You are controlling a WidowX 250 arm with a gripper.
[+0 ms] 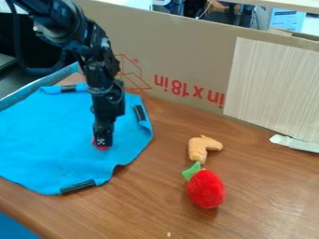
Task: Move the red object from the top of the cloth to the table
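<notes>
The black gripper (103, 140) points straight down over the right part of the blue cloth (44, 140). Right at its tip, low against the cloth, is a small red object (100, 147), mostly hidden behind the gripper. Whether it is held cannot be made out. The brown wooden table (143, 200) extends to the right of the cloth and in front of it.
A plush red fruit with a green leaf (205, 188) lies on the table at centre right, and a tan curved piece (202, 148) lies just behind it. Black clips hold the cloth's edges. A cardboard wall (187, 56) stands along the back.
</notes>
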